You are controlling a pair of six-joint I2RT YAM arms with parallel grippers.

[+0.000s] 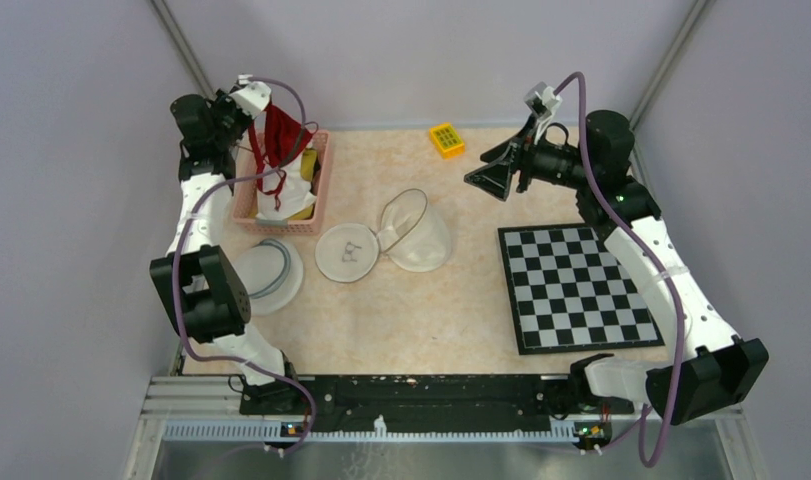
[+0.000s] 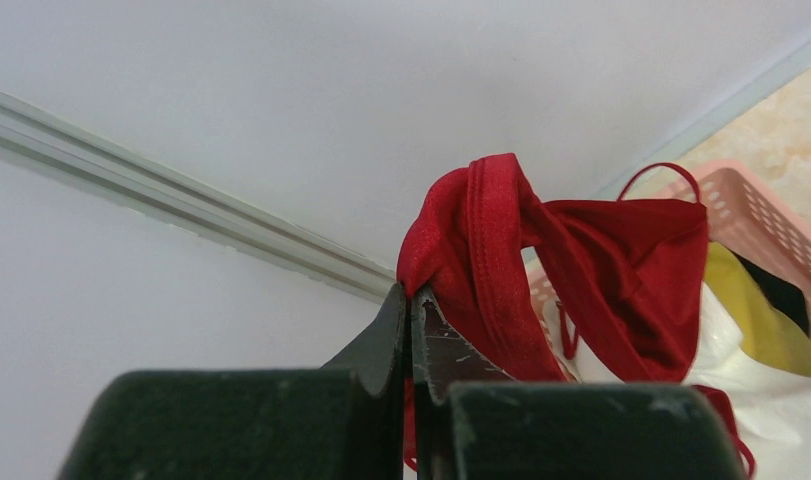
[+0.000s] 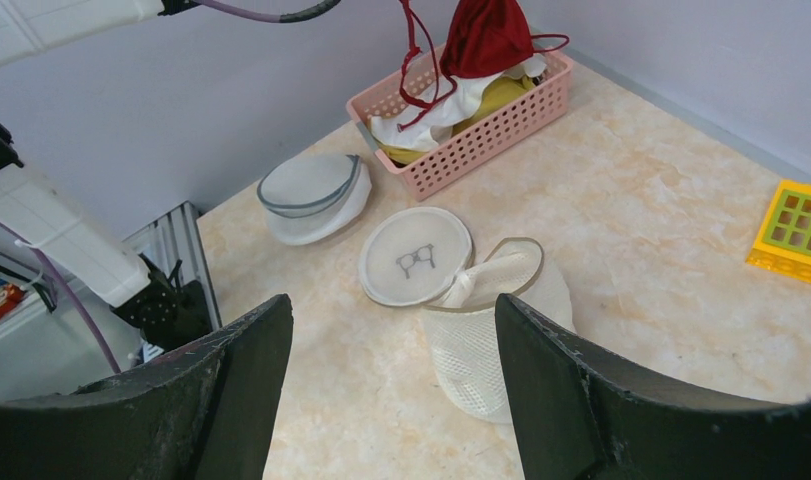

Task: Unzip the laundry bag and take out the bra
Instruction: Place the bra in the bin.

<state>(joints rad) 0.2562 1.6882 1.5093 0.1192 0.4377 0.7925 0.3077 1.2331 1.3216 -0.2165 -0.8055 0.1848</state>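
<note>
I find the left pincer [image 2: 411, 300] pressed together on a fold of the red bra [image 2: 591, 270], holding it in the air directly above the pink basket [image 1: 321, 195]. The bra's cups hang bunched over the basket and its thin straps dangle towards the white and yellow cloths [image 3: 461, 100] inside. The laundry bag [image 1: 424, 240] lies on the desk [image 1: 431, 320] just right of the basket's near corner, its mouth gaping. Its round flap [image 1: 347, 252] lies flat on the basket side, touching the bag. A second white pouch [image 1: 269, 275] sits just in front of the basket. The right pincer [image 3: 391, 310] stands spread and empty, raised well to the right of the basket and facing it.
</note>
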